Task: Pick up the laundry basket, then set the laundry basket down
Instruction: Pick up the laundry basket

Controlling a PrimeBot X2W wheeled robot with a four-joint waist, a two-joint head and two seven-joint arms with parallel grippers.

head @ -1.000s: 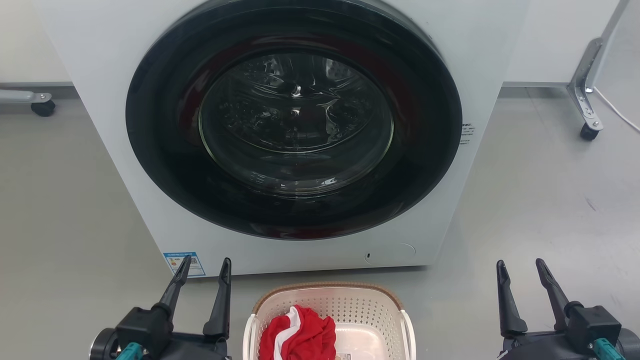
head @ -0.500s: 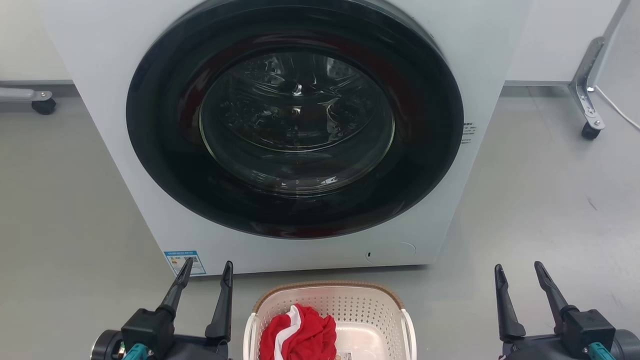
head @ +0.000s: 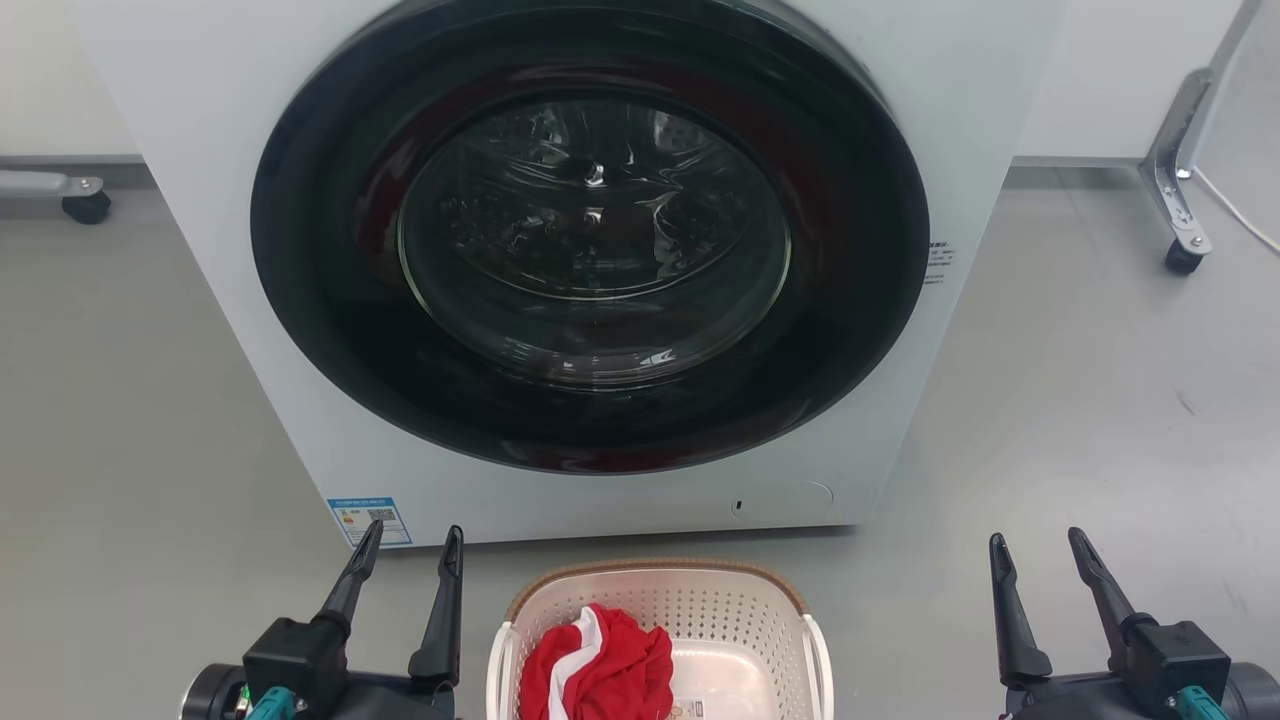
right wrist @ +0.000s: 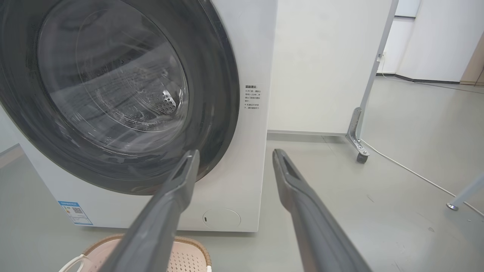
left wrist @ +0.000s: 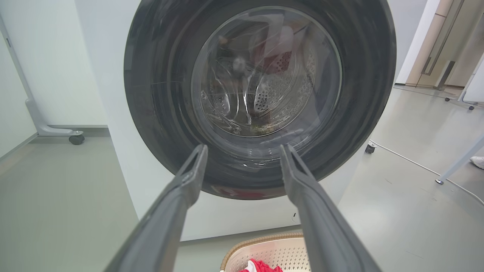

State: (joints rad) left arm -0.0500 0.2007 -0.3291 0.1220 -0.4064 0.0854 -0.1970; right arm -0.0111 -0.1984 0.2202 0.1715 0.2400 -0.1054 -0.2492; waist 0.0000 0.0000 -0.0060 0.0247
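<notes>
Little has changed over the last second. The whole head view has crept: washing machine (head: 200,150) and laundry basket (head: 650,567) sit slightly higher in frame, so we read a camera dip, not things moving. The basket rests on the floor (head: 1100,400) just before the machine, red-and-white cloth (head: 600,670) inside. Left gripper (head: 415,528) and right gripper (head: 1035,535) flank it, fingers spread, empty, touching nothing. We are possibly lowering toward it, and the pick-up has not yet begun.

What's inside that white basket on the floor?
A crumpled red cloth with a white stripe lies in the laundry basket, toward its left; bare bottom shows beside it. Anything under the cloth is covered.
</notes>
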